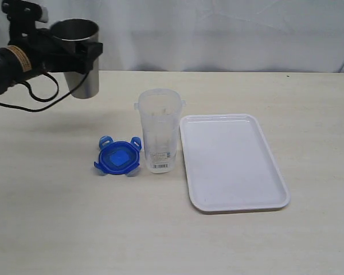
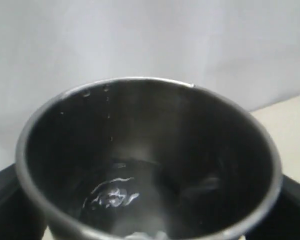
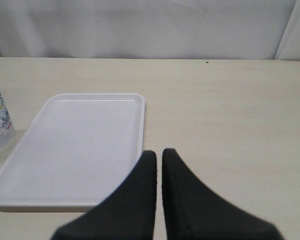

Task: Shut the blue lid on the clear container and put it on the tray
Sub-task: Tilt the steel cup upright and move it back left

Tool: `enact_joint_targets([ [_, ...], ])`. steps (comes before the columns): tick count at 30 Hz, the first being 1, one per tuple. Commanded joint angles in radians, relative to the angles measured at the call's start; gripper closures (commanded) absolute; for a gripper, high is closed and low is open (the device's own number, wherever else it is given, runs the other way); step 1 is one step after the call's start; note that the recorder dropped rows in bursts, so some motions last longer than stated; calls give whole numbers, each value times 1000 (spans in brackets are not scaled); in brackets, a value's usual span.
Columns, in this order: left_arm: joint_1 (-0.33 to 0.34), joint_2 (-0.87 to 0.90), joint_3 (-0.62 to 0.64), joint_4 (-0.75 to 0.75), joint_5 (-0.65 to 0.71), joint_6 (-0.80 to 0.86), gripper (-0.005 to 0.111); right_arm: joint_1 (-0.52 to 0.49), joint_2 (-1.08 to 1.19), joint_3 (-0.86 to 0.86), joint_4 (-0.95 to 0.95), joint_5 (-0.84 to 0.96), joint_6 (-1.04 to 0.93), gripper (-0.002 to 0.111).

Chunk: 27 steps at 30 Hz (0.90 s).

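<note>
One blue lid [image 1: 118,156], flat on the surface [image 1: 74,229], four flaps sticking out, not yet on the container. Lying loose, well apart from the left fingers [image 1: 95,52] and lower than them.

One clear container [image 1: 159,137], upright and open-topped, between lid and tray: just beside the lid on one side, just beside the tray's long edge on the other. Touching either or not, impossible to tell. Also well apart from the left fingers.

One tray [image 1: 235,166], white, flat on the surface, its right long edge just left of the right fingertips [image 3: 152,162] in the right wrist view.

Two pairs of fingers. Left pair raised above the surface, spread wide around one steel cup [image 1: 86,83] and clamped on its wall; cup upright, droplets on the inner wall and what looks like a little water at the bottom. Right pair pressed together to a thin slit, holding nothing, pointing along the surface beside the tray.
</note>
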<state>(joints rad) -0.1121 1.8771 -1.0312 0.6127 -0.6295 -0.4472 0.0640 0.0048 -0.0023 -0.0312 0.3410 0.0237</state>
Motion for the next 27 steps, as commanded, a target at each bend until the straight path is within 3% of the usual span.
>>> enact_joint_targets([
  [1,85,0,-60,-27,-80,-38,107,-7,-5,2,0,2,-5,104],
  [5,124,72,-144,-19,-86,-94,107,-7,-5,2,0,2,-5,104],
  [14,122,259,-345,41,-84,-99,107,-7,-5,2,0,2,-5,104],
  [19,122,328,-454,29,-13,-99,107,-7,-5,2,0,2,-5,104],
  [27,129,353,-447,55,-27,-87,107,-7,-5,2,0,2,-5,104],
])
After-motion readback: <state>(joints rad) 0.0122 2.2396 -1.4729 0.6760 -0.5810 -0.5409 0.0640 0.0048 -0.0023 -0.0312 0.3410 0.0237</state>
